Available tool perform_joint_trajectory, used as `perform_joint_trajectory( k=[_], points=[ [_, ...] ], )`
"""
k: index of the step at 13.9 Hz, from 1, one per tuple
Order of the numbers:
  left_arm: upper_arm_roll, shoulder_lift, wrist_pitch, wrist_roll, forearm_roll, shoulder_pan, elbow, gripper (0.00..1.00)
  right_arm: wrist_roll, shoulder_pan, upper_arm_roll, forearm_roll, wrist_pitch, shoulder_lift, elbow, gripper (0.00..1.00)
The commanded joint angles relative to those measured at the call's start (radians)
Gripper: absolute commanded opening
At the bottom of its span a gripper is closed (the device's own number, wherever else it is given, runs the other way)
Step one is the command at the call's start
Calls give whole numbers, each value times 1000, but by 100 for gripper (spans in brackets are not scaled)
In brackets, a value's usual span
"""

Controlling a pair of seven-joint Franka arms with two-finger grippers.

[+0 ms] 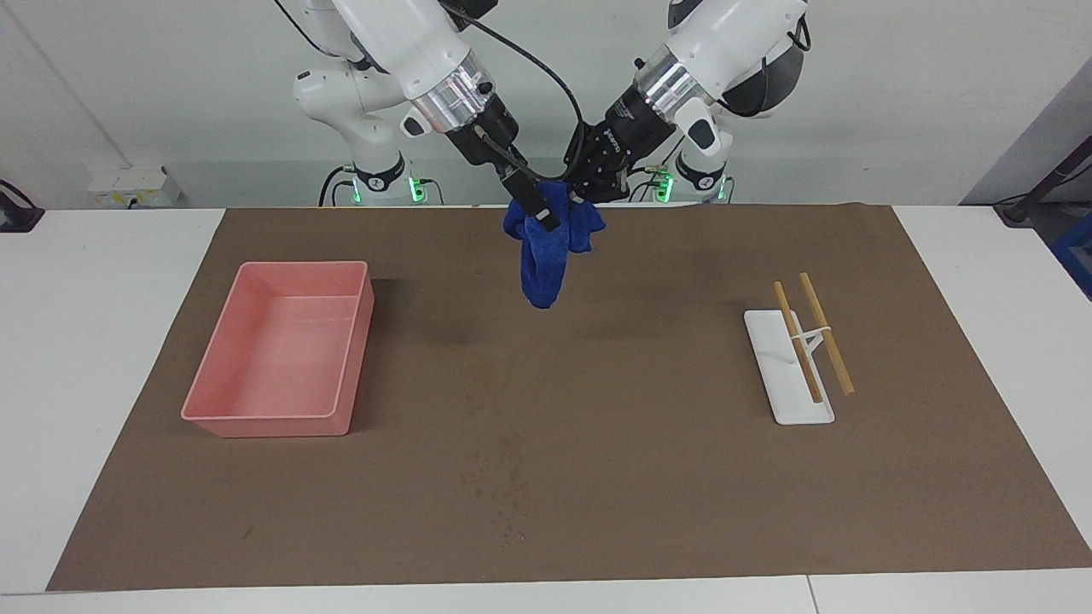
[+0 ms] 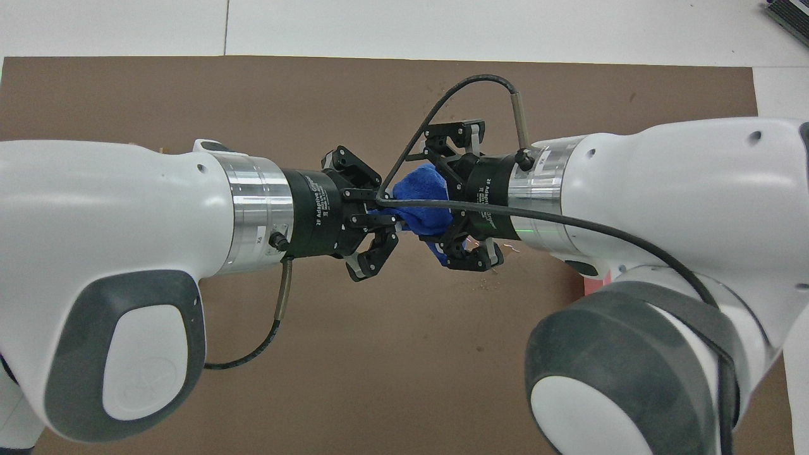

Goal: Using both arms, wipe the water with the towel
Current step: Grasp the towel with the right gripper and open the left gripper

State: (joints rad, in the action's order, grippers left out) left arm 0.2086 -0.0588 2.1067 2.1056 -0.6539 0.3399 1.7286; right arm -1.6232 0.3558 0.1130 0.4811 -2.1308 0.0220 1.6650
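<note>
The blue towel [image 1: 542, 260] [image 2: 422, 188] hangs in the air over the middle of the mat, midway between the two arms. My left gripper [image 1: 587, 201] [image 2: 390, 212] is shut on its upper bunch. My right gripper [image 1: 538, 215] [image 2: 446, 197] is open, its fingers standing on either side of the towel's top without closing on it. The water [image 1: 500, 479] is a scatter of dark specks on the brown mat, below and around the towel. In the overhead view the arms cover most of it, and only a few specks [image 2: 484, 284] show.
A pink tray [image 1: 358, 341] [image 2: 594, 285] sits toward the right arm's end of the mat. A white stand [image 1: 781, 388] carrying two wooden sticks [image 1: 825, 333] lies toward the left arm's end. The brown mat [image 1: 648, 477] covers most of the white table.
</note>
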Motion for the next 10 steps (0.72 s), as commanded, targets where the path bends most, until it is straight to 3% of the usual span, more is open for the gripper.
perform_joint_trajectory(
  k=[1,2,3,4,5,6,10],
  points=[
    [-12,-39,-25,-10,-19,8,20,0,9,2,1,14,-92,-22,67,95],
    [-12,-41,-25,-10,-19,8,22,0,13,2,1,14,-92,-23,68,93],
    [-12,-39,-22,-12,-19,8,22,0,13,2,1,14,-92,-23,70,84],
    [-12,-39,-19,-12,-19,8,20,0,13,2,1,14,-90,-23,71,63],
    [-14,-39,-14,-13,-19,8,22,0,13,2,1,14,-89,-23,71,28],
    [-14,-39,-8,-15,-19,10,23,0,11,0,1,14,-80,-23,67,0],
    [-15,-39,7,-16,-18,11,23,0,13,-5,-1,13,-38,-23,64,0]
  ],
)
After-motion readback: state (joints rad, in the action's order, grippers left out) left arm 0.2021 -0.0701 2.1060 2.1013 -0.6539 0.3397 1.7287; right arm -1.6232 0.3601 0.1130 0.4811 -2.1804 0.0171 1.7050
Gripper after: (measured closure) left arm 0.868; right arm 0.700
